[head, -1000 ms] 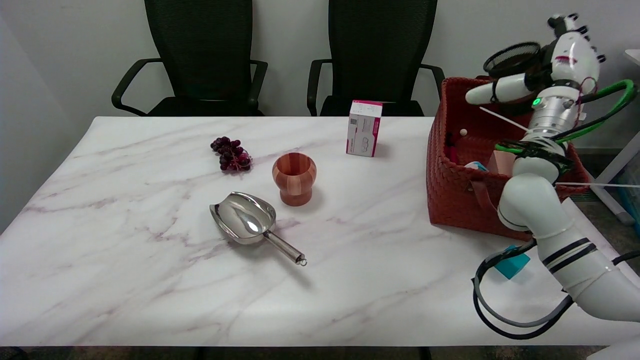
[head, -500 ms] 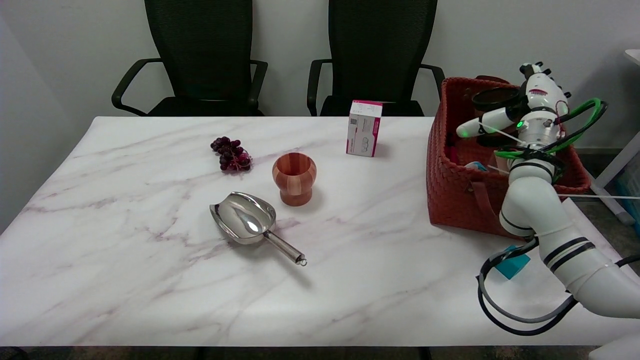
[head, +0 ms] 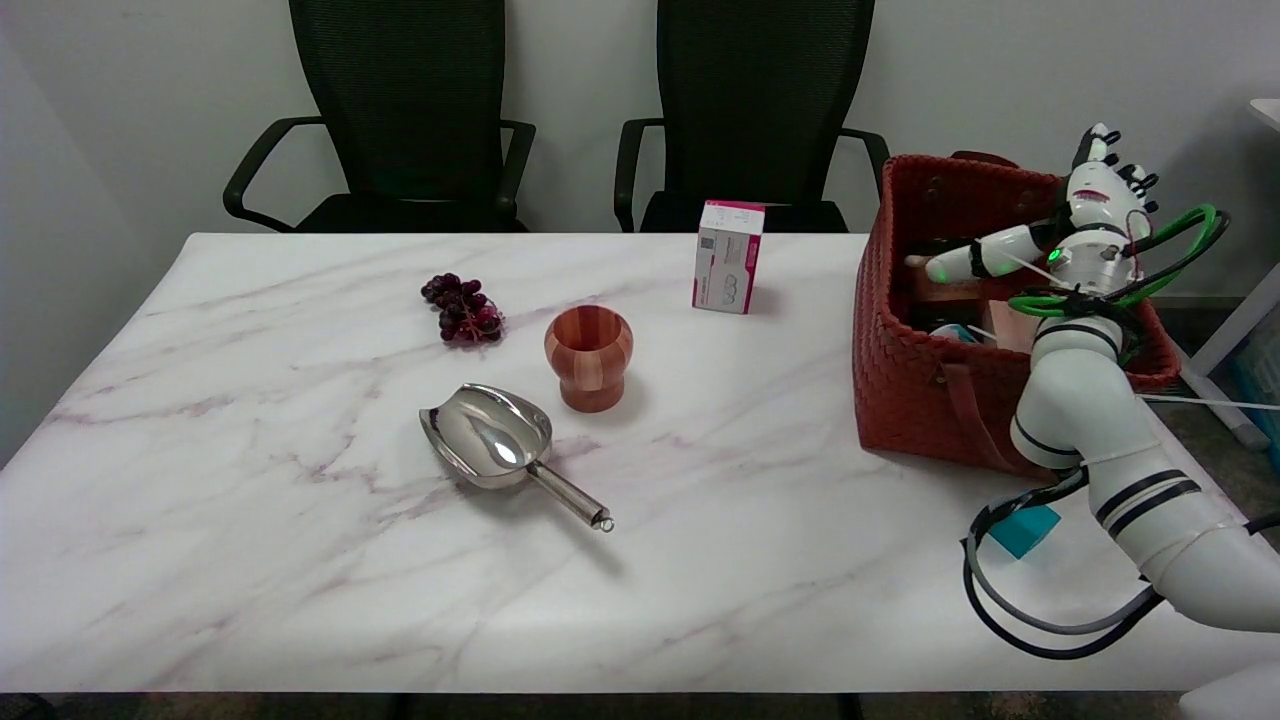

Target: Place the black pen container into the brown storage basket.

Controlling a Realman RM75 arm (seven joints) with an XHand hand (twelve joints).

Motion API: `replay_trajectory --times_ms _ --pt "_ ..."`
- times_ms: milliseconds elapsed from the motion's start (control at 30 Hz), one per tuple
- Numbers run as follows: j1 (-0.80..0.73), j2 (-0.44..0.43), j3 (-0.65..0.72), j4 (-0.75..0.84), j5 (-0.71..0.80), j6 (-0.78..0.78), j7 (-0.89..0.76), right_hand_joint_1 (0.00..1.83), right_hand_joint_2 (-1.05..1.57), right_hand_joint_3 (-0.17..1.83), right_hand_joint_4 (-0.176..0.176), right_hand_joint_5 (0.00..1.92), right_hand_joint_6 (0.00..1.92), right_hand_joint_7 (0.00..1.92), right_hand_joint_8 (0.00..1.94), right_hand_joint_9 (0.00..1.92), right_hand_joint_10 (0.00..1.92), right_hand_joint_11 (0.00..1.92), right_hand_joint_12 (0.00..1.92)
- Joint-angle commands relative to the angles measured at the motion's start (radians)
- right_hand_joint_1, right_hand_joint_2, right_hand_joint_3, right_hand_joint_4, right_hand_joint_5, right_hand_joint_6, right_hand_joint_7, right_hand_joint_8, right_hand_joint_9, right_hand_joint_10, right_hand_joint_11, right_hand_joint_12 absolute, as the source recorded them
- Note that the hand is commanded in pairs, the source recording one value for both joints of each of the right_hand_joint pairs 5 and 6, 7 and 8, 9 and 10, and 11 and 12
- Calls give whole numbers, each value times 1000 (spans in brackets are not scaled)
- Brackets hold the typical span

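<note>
The brown woven storage basket [head: 900, 350] stands at the table's right end. My right hand [head: 1085, 215] hovers over its far right part. The fingers point up and apart, the thumb [head: 975, 262] sticks out to the left, and nothing is in the hand. A dark shape [head: 938, 246] low inside the basket, under the thumb, looks like the black mesh pen container. The basket's wall and my arm hide most of it.
A pink-and-white box [head: 728, 257] stands left of the basket. A wooden cup [head: 588, 357], a metal scoop [head: 495, 445] and a bunch of grapes [head: 462, 308] lie mid-table. A teal block [head: 1022, 530] sits by my forearm, with cables looping there. Two black chairs stand behind.
The hand came down from above the basket with the black container, which has left the hand and dropped inside. The fingers have since spread upward.
</note>
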Motion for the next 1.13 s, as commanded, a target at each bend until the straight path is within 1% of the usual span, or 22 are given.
replay_trajectory --times_ms 33,133,233,300,333,367,400,467,500,567,600,667,700,767,867,1033,1133 --pt "2 5 44 77 19 35 3 1135 -366 136 0 0 0 6 6 23 23 0 0" --pt "-10 5 45 128 -31 69 49 1110 -349 95 0 0 0 0 0 7 7 0 0" --pt "-36 2 35 222 -154 125 131 1086 -328 82 0 0 0 0 0 4 4 0 0" --pt "-63 0 18 297 -271 182 212 1067 -275 46 0 0 0 0 0 6 6 0 0" --pt "-71 -1 12 320 -309 200 222 1053 -230 -20 0 0 0 0 0 25 25 0 0" --pt "-87 -3 1 363 -380 227 226 1043 -179 -87 0 0 0 0 0 58 58 0 0" --pt "-97 -3 -7 388 -416 243 219 1059 -132 -64 0 0 0 0 0 84 84 0 0" --pt "-135 -10 -42 470 -520 307 218 1141 -68 58 0 10 10 17 17 124 124 0 0" --pt "-150 -12 -57 491 -544 331 218 1176 -26 125 0 53 53 43 43 143 143 0 0" --pt "-198 -20 -121 543 -635 407 218 1185 3 187 0 72 72 56 56 155 155 0 0" --pt "-210 -23 -141 548 -666 434 221 1188 19 227 0 77 77 63 63 163 163 16 16" --pt "-245 -27 -227 541 -792 549 228 1187 55 252 0 82 82 74 74 173 173 60 60" --pt "-251 -28 -255 538 -821 586 228 1186 89 276 0 85 85 83 83 181 181 82 82" --pt "-260 -28 -364 532 -893 720 221 1186 169 380 0 87 87 102 102 198 198 150 150" --pt "-260 -22 -522 508 -969 870 220 1185 263 447 0 86 86 152 152 221 221 184 184" --pt "-260 -30 -696 438 -1090 1041 228 1171 382 507 0 86 86 205 205 237 237 199 199" --pt "-280 -58 -732 406 -1158 1061 228 1166 439 566 0 85 85 235 235 246 246 209 209"
